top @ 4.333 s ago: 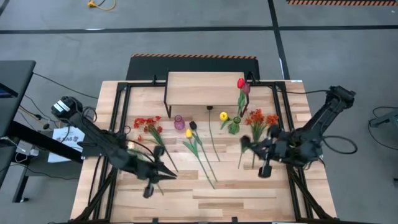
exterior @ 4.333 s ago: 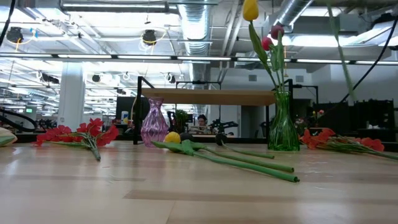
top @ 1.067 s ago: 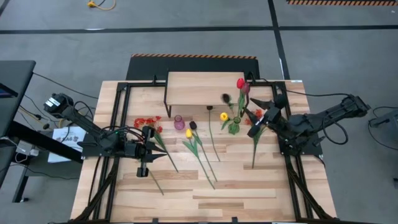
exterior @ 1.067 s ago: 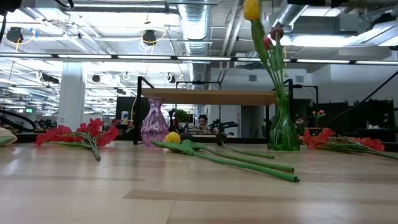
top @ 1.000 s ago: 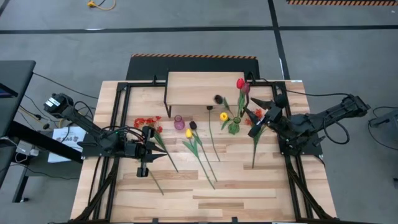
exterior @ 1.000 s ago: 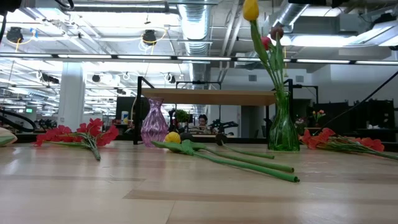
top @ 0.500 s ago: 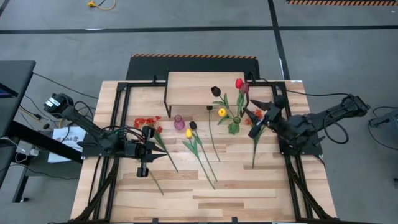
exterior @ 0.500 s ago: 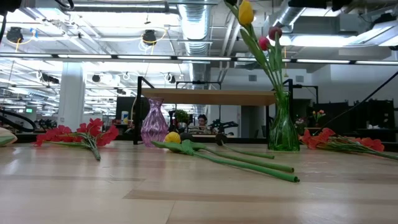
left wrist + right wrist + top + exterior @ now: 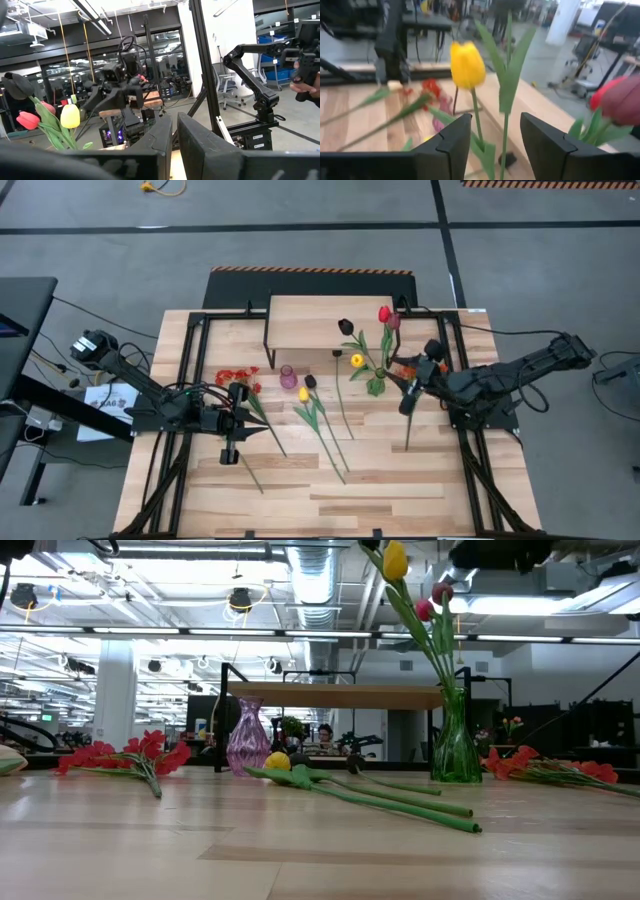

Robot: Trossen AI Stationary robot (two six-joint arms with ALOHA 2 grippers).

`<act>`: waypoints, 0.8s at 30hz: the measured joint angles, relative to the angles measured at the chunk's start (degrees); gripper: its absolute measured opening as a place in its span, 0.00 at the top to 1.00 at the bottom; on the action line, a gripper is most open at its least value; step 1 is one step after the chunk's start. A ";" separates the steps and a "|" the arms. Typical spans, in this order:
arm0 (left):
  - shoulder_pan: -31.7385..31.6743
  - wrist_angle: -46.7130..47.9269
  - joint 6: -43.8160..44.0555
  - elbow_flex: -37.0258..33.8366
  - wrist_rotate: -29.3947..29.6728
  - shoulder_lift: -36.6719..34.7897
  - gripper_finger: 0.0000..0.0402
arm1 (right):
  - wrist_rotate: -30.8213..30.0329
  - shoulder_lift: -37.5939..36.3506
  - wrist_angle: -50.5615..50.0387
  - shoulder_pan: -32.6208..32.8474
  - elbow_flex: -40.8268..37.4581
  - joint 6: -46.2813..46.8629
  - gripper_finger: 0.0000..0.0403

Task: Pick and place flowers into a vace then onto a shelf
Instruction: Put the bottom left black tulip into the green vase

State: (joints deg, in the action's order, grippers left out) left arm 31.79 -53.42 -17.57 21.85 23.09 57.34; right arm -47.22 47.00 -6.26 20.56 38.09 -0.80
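Observation:
A green glass vase [image 9: 376, 385] [image 9: 457, 740] stands on the table in front of the shelf [image 9: 325, 320]. It holds a yellow tulip [image 9: 467, 62], a red one [image 9: 384, 313] and a dark one [image 9: 346, 327]. My right gripper [image 9: 405, 382] [image 9: 495, 117] hovers open just right of the vase, and its fingers flank the stems without touching them. More flowers [image 9: 318, 415] lie flat on the table beside an empty purple vase [image 9: 288, 377]. My left gripper [image 9: 262, 429] [image 9: 175, 125] waits shut above the table's left half, with nothing between its fingers.
Orange-red sprays [image 9: 550, 765] lie at the left [image 9: 235, 377] [image 9: 130, 755] and to the right of the green vase. A loose stem [image 9: 408, 425] lies below my right gripper. The near half of the table [image 9: 330, 495] is bare wood. Black frame rails run along both sides.
The dark tulip has dropped into the green vase and now stands there with the others. The yellow tulip still leans toward the table's left. My right gripper has sunk a little and tipped downward beside the vase.

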 joint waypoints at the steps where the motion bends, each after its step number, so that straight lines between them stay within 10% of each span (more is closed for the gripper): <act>1: -0.01 0.00 -0.01 0.00 0.01 0.00 0.96 | 0.65 0.40 -1.12 -0.80 0.00 1.08 0.60; 24: 0.00 -0.01 -0.23 0.00 0.01 0.00 0.96 | 2.55 10.47 -0.33 -9.82 0.00 1.82 0.64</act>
State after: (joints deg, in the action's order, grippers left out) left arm 31.79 -53.43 -17.80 21.85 23.11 57.34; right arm -44.66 57.47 -6.59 10.74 38.09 1.02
